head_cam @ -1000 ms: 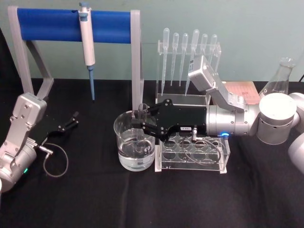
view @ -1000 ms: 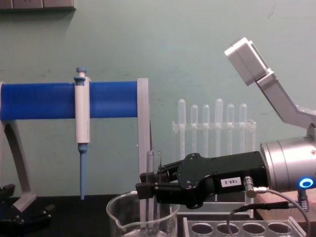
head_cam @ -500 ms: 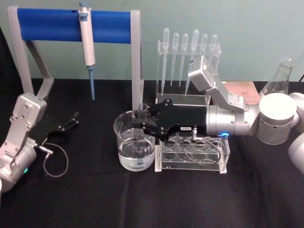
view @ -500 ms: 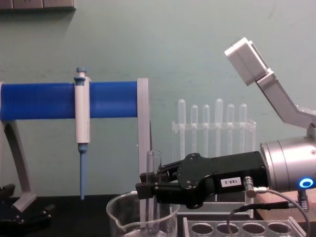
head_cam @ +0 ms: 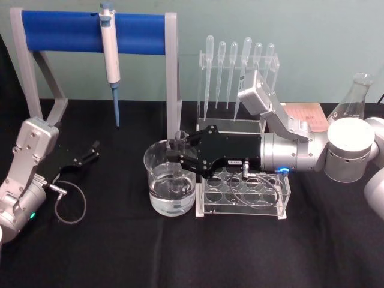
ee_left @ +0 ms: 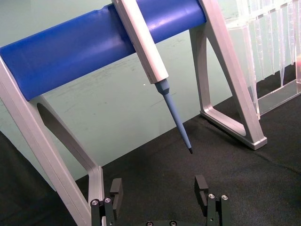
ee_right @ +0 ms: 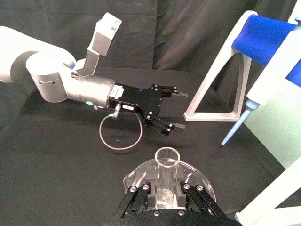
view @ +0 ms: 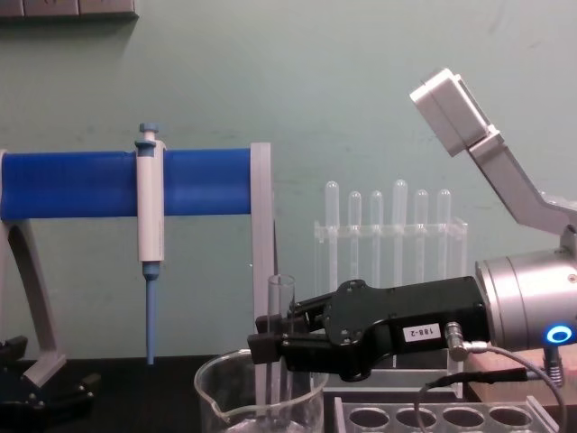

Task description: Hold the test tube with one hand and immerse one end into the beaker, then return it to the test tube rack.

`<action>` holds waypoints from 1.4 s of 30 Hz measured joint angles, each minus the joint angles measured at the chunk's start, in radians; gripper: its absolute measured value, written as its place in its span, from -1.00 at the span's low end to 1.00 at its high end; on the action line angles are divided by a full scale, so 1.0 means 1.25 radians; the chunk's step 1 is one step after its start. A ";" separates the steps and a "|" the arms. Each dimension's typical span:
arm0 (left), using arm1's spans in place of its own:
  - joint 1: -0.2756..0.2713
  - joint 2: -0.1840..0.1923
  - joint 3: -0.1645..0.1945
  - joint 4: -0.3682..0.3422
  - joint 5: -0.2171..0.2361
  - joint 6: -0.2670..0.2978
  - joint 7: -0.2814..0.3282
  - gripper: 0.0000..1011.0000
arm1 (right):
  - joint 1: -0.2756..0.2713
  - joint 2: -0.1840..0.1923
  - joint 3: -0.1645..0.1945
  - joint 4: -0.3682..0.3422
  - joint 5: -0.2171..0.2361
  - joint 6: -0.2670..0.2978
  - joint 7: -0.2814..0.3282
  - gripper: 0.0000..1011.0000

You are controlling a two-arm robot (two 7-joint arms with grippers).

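Note:
The clear test tube stands upright inside the glass beaker, its lower end in the water and its rim above the beaker's edge. My right gripper reaches in from the right over the beaker and is shut on the test tube near its upper part; the right wrist view shows the tube clamped between the black fingers above the beaker. My left gripper rests low over the table at the left, open, with nothing between its fingers.
A grey rack with round holes stands right beside the beaker, under my right wrist. Behind are a blue-barred stand holding a pipettor, a pipette rack and a flask at far right.

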 joint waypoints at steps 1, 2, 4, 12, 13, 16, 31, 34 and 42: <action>0.000 0.000 0.000 0.000 0.000 0.000 0.000 0.98 | 0.000 0.000 0.000 0.000 0.000 0.000 0.000 -0.55; 0.000 0.000 0.000 0.000 0.000 0.000 0.000 0.98 | 0.000 0.000 0.000 0.000 0.000 0.000 0.000 -0.55; 0.000 0.000 0.000 0.000 0.000 0.000 0.000 0.98 | 0.000 0.000 0.000 0.000 0.000 0.000 0.000 -0.55; 0.000 0.000 0.000 0.000 0.000 0.000 0.000 0.98 | 0.000 0.000 0.000 0.000 0.000 0.000 0.000 -0.55; 0.000 0.000 0.000 0.000 0.000 0.000 0.000 0.98 | 0.000 0.000 0.000 0.000 0.000 0.000 0.000 -0.55; 0.000 0.000 0.000 0.000 0.000 0.000 0.000 0.98 | 0.000 0.000 0.000 0.000 0.000 0.000 0.000 -0.55; 0.000 0.000 0.000 0.000 0.000 0.000 0.000 0.98 | 0.000 0.000 0.000 0.000 0.000 0.000 0.000 -0.55; 0.000 0.000 0.000 0.000 0.000 0.000 0.000 0.98 | 0.000 0.000 0.000 0.000 0.000 0.000 0.000 -0.55; 0.000 0.000 0.000 0.000 0.000 0.000 0.000 0.98 | 0.000 0.000 0.000 0.000 0.000 0.000 0.000 -0.55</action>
